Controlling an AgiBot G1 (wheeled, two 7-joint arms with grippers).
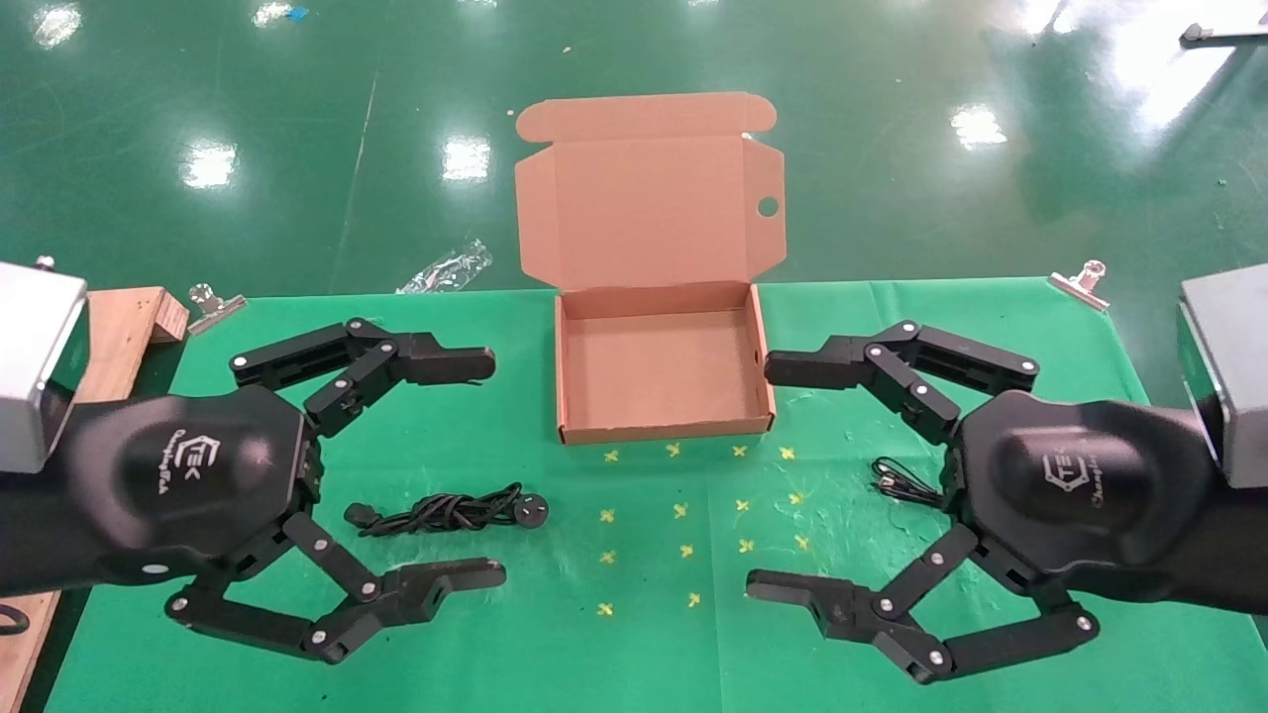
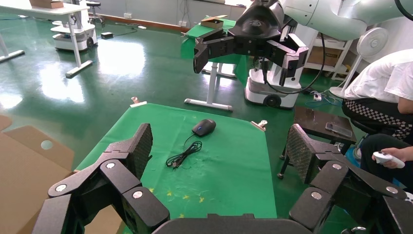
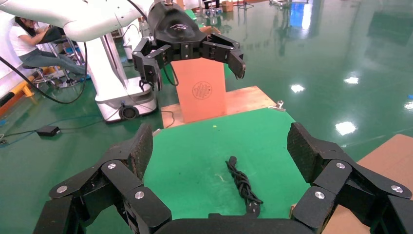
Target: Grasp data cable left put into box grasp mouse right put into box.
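The box [image 1: 565,366] stands open and empty at the table's far middle, its lid raised behind it. The data cable [image 1: 446,511], a twisted black bundle with a round plug, lies on the green cloth far below my open left gripper [image 1: 495,467]; it also shows in the right wrist view [image 3: 242,183]. My right gripper [image 1: 759,477] is open and empty right of the box. The mouse [image 2: 204,127] lies on the cloth in the left wrist view; in the head view my right hand hides it and only its thin wire [image 1: 901,482] shows.
A wooden board [image 1: 119,327] lies at the table's left edge. Metal clips [image 1: 213,302] [image 1: 1080,280] hold the cloth's far corners. A clear plastic wrapper [image 1: 446,265] lies beyond the far edge. Yellow cross marks [image 1: 684,510] dot the cloth before the box.
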